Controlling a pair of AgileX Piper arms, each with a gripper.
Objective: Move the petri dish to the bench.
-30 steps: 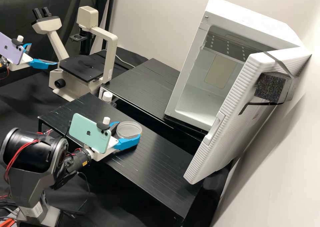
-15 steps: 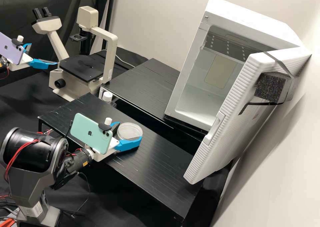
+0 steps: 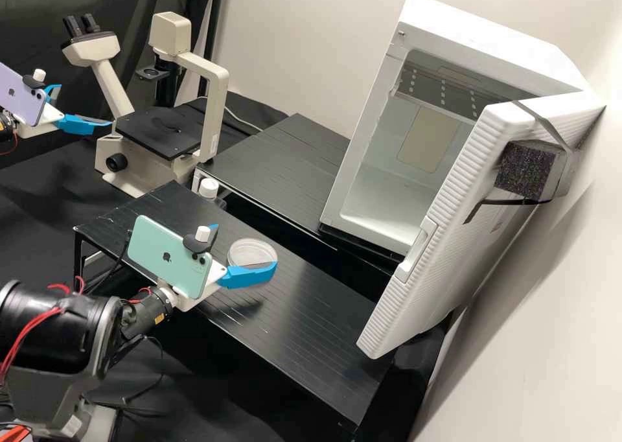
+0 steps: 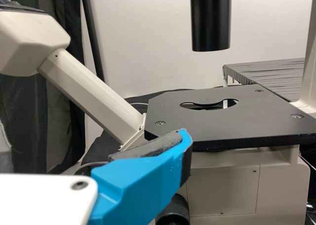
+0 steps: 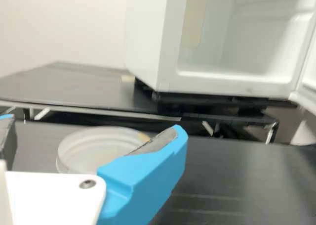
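Note:
The round clear petri dish [image 3: 251,253] sits on the near black raised platform [image 3: 311,319]. My right gripper [image 3: 245,247] is at the dish, its fingers spread wide, the near finger partly covering the rim. In the right wrist view the petri dish [image 5: 94,148] shows between the fingers of my right gripper [image 5: 93,124], with a gap to one finger; the other overlaps its edge in the picture. My left gripper [image 3: 84,105] stands open and without anything in it beside the microscope [image 3: 162,131]; in the left wrist view, one finger of the left gripper [image 4: 93,131] is before the microscope stage [image 4: 222,121].
Behind stands a second black platform [image 3: 278,157], beside a white incubator [image 3: 389,202] with its door [image 3: 440,234] swung wide. A white-capped bottle [image 3: 208,188] is between the platforms. The microscope is at the back left.
The right gripper has pulled back slightly toward its arm, and its far finger has spread away from the dish. The dish has barely shifted. The left arm has kept still.

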